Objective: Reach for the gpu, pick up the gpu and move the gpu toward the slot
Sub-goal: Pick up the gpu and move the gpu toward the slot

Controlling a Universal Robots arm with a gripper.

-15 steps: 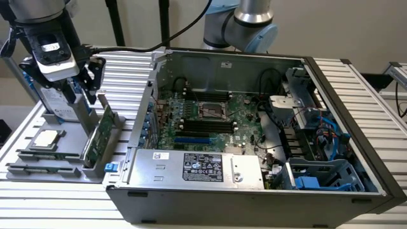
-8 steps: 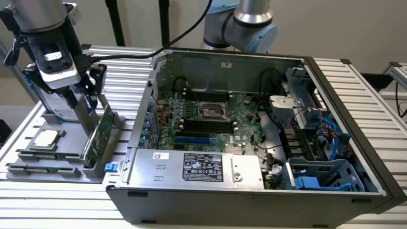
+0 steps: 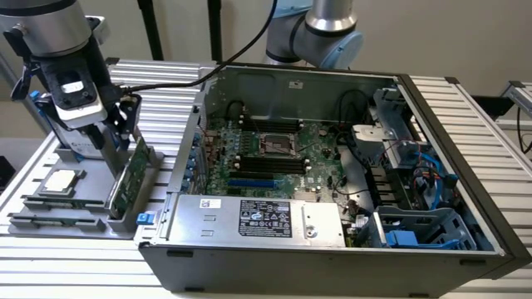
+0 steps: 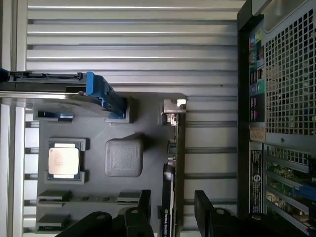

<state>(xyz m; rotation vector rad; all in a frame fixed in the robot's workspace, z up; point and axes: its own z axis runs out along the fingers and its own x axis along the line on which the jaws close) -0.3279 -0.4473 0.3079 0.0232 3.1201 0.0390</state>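
Note:
The gpu [image 3: 129, 177] is a thin green card standing on its edge in the grey tray [image 3: 50, 219], at the exterior view's left. In the wrist view its edge [image 4: 171, 168] runs away from me to a silver bracket [image 4: 173, 105] at the far end. My gripper [image 3: 116, 134] hangs right over the card. It is open [image 4: 173, 210], with one black finger [image 4: 145, 201] on each side of the card's edge and a gap on both sides. A blue slot [image 3: 249, 184] shows on the motherboard inside the open computer case [image 3: 432, 249].
On the grey tray [image 4: 98, 136] lie a small square silver chip [image 4: 64, 161] and a silver hard drive with blue rails [image 4: 59, 89]. The case wall [image 4: 286, 74] stands close beside the card. A power supply box [image 3: 258, 218] fills the case's near side. Ribbed metal table [image 4: 133, 44] lies around.

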